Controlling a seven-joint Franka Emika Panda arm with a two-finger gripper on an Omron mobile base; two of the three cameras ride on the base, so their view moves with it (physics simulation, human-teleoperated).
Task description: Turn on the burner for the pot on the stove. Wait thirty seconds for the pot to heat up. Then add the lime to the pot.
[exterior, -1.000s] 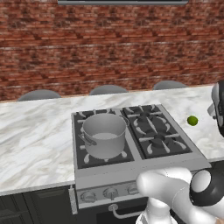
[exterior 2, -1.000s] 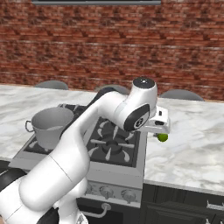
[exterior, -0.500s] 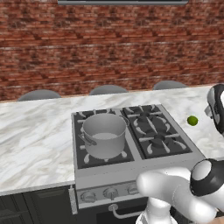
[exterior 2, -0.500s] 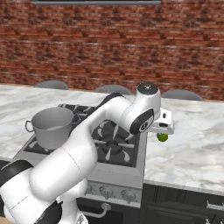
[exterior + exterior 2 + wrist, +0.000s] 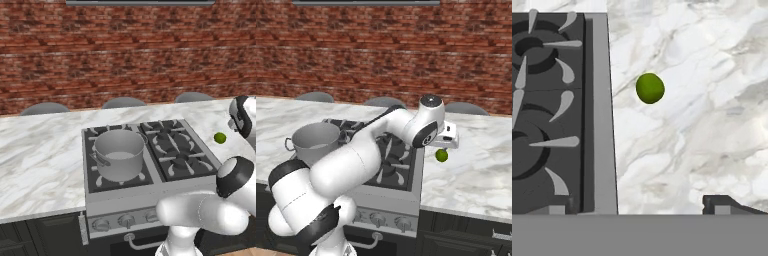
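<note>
The grey metal pot (image 5: 119, 156) (image 5: 315, 142) stands on the front-left burner of the steel stove (image 5: 192, 186) (image 5: 415, 172). The small green lime (image 5: 219, 137) (image 5: 441, 155) (image 5: 650, 88) lies on the marble counter just right of the stove. My gripper (image 5: 446, 145) (image 5: 639, 210) hangs over the counter above the lime, open, with nothing between its fingers. In the hand view the lime lies ahead of the fingertips (image 5: 728, 204), apart from them. Part of the hand (image 5: 242, 116) shows at the right edge of the left base view.
Round knobs (image 5: 125, 220) (image 5: 376, 218) line the stove's front panel. White marble counter (image 5: 40, 155) (image 5: 476, 175) runs on both sides of the stove. Grey stool backs (image 5: 122, 102) and a brick wall stand behind it.
The hand has drifted slightly right, closer over the lime, and the arm's elbow has swung. The jaws stay open. Pot and lime have not moved.
</note>
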